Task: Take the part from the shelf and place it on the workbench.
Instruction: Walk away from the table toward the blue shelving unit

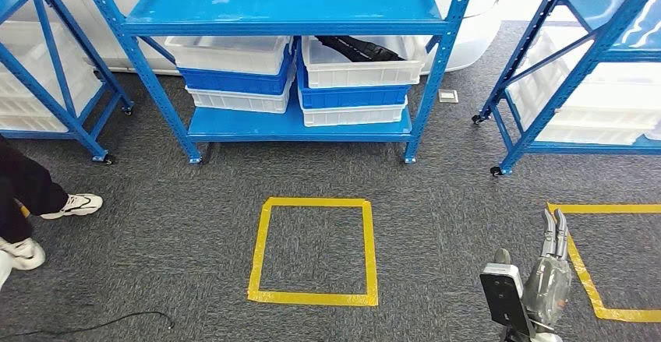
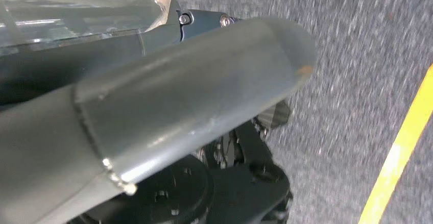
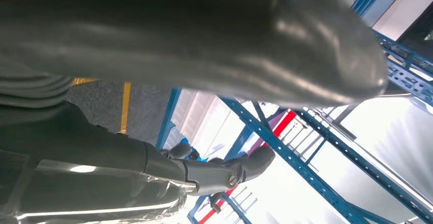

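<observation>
A long black part lies in the top white bin on the right of the blue shelf's lower level, straight ahead in the head view. My right hand hangs low at the right, far from the shelf, fingers straight and holding nothing. The right wrist view shows that hand with thumb and dark fingers apart, blue shelving beyond. My left hand hangs over the grey carpet, thumb stretched out, nothing in it.
White and blue bins are stacked on the left of the same level. A yellow tape square marks the carpet before the shelf, and more tape lies at the right. Blue shelves flank the sides. A person's shoes stand at the left.
</observation>
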Tool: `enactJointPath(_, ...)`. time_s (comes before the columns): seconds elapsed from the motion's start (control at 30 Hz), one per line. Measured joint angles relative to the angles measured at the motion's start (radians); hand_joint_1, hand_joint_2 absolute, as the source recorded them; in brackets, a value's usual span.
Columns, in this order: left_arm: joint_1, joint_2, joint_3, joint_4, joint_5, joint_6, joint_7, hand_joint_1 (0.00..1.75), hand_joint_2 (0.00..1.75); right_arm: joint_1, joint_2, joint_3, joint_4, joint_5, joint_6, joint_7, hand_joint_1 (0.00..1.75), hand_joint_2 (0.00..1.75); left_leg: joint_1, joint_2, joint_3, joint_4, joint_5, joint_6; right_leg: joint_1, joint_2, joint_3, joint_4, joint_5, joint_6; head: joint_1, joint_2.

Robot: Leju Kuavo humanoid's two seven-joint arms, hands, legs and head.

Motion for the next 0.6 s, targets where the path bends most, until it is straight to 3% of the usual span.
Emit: enactJointPath(0.6,0.000,0.000,0.000,0.000,0.000,0.000,0.000,0.00,0.00,0.000,0.000,0.000,0.000,0.000,0.000,0.000,0.00,0.00,0.000,0.000,0.000,0.000,0.000,0.000,0.000,0.000,0.000,0.000,0.000,0.000,0.000,0.000)
